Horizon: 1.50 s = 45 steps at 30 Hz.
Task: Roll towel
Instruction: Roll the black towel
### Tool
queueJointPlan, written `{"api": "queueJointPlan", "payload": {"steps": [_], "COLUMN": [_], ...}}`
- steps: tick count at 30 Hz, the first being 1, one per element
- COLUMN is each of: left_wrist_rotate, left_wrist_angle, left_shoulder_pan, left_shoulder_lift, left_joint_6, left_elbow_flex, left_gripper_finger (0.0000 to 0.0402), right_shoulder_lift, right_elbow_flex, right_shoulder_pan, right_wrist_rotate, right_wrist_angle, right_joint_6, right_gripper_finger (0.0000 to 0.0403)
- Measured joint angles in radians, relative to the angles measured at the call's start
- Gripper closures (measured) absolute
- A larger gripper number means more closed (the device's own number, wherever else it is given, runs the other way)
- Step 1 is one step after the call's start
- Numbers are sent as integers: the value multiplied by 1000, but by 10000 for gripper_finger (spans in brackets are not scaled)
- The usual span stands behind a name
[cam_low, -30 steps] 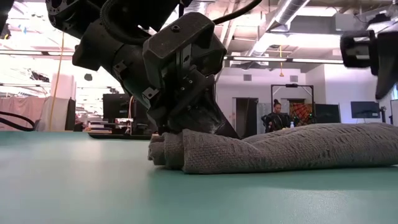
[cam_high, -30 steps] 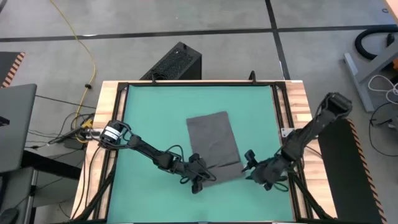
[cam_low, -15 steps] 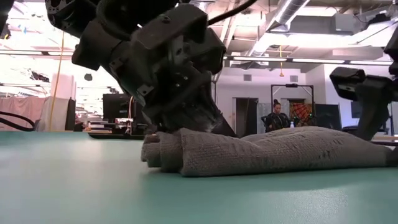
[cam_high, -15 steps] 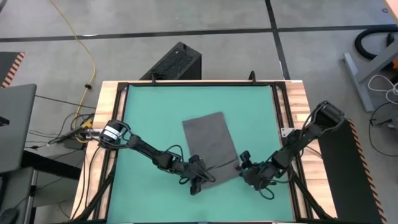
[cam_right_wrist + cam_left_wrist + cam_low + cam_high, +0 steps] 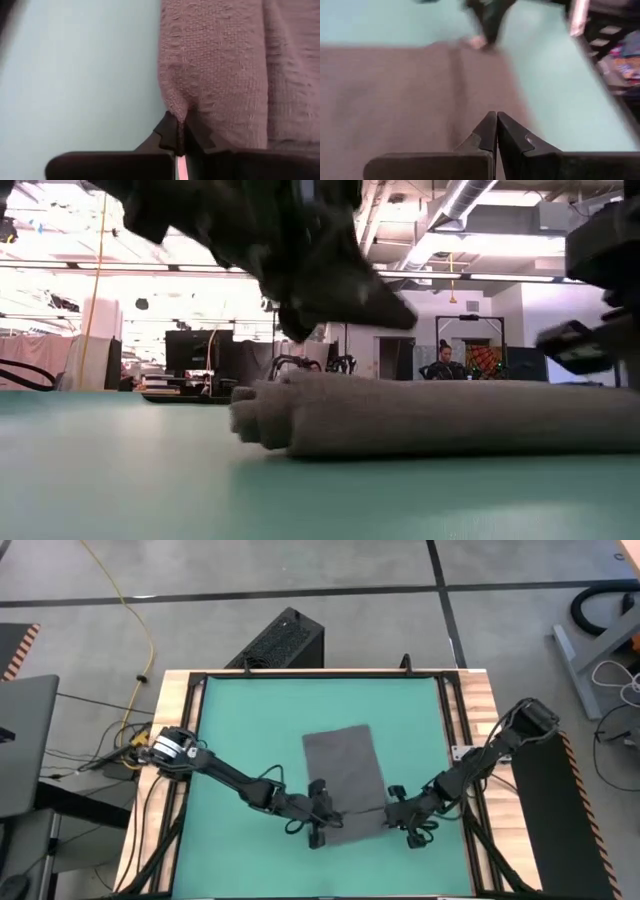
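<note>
We read no writing here. Nearest us, the left tool (image 5: 318, 831) is pressed together over the plain dark grey soft towel (image 5: 345, 780); the right tool (image 5: 178, 134) clamps its edge. Its rolled end lies on the teal green counter mat (image 5: 240, 730)

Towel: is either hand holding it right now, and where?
Right hand pinches the towel at its rolled end's edge. Left hand is shut, apparently empty.

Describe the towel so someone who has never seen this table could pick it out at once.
Start at the teal green mat covering the table. On its near half, between the two grippers, lies the towel: a plain dark grey cloth, its near edge already rolled. It is the mat's only fabric item.
</note>
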Motion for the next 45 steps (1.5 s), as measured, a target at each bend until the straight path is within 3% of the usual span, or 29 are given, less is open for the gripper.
{"api": "queueJointPlan", "payload": {"steps": [3,10,18,31,45], "left_wrist_rotate": [45,151,185,132,192], "left_wrist_angle": [33,-35,-243,-332,-322], "left_shoulder_pan": [15,22,23,58,105], "left_shoulder_lift": [70,224,242,241,244], "left_joint_6": [1,-12,-27,97,106], "left_elbow_flex": [36,174,265,358,371], "left_gripper_finger": [401,401,401,401,401], "right_shoulder_lift": [-36,-104,-135,-130,-130], "right_elbow_flex": [4,6,6,-38,-45], "right_shoulder_pan": [-21,-63,-125,-142,-148], "right_wrist_rotate": [-122,-236,-261,-338,-355], "right_wrist_angle": [-1,28,-106,-90,-56], "right_joint_6": [97,292,405,472,476], "right_gripper_finger": [379,373,379,379,379]}}
